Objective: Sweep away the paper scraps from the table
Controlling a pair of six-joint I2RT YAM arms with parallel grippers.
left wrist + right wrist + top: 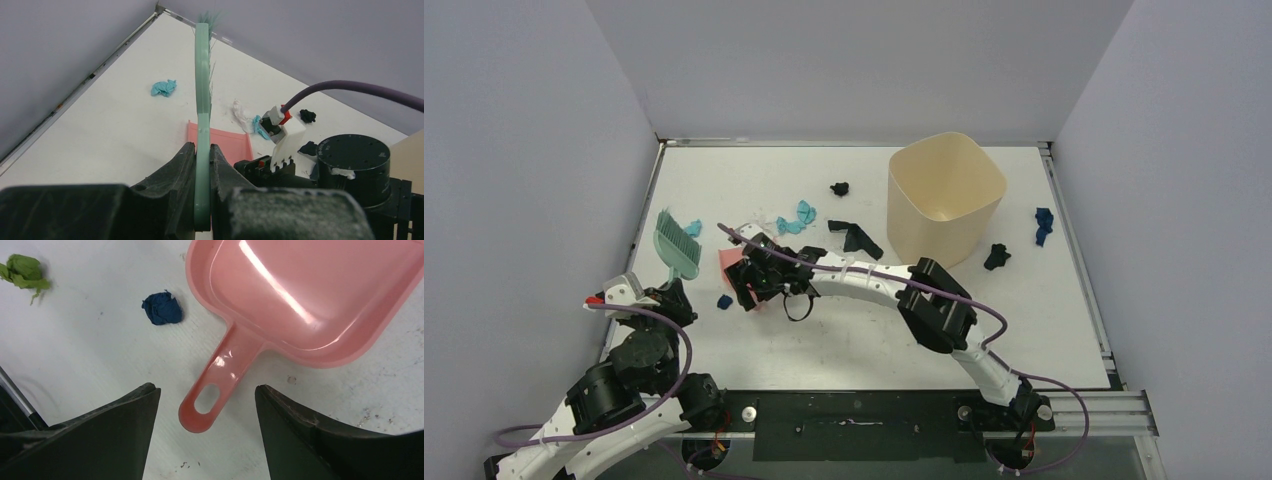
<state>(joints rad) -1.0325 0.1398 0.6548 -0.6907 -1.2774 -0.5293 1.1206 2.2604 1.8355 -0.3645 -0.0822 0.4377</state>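
Brush handle [202,131] is pinched tight by the left gripper [202,156]; the pink dustpan [320,295] handle is straddled, untouched, by the wide-open right gripper [206,392].

White arms [864,278], black joints [936,305] (purple cables [686,350])

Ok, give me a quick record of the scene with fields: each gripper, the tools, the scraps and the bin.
left gripper: shut on the green hand brush
right gripper: open, jaws either side of the pink dustpan handle, not touching it
dustpan position: flat on the table
paper scraps: teal, dark blue and black, scattered on the table
beige bin: upright, far side, right of centre
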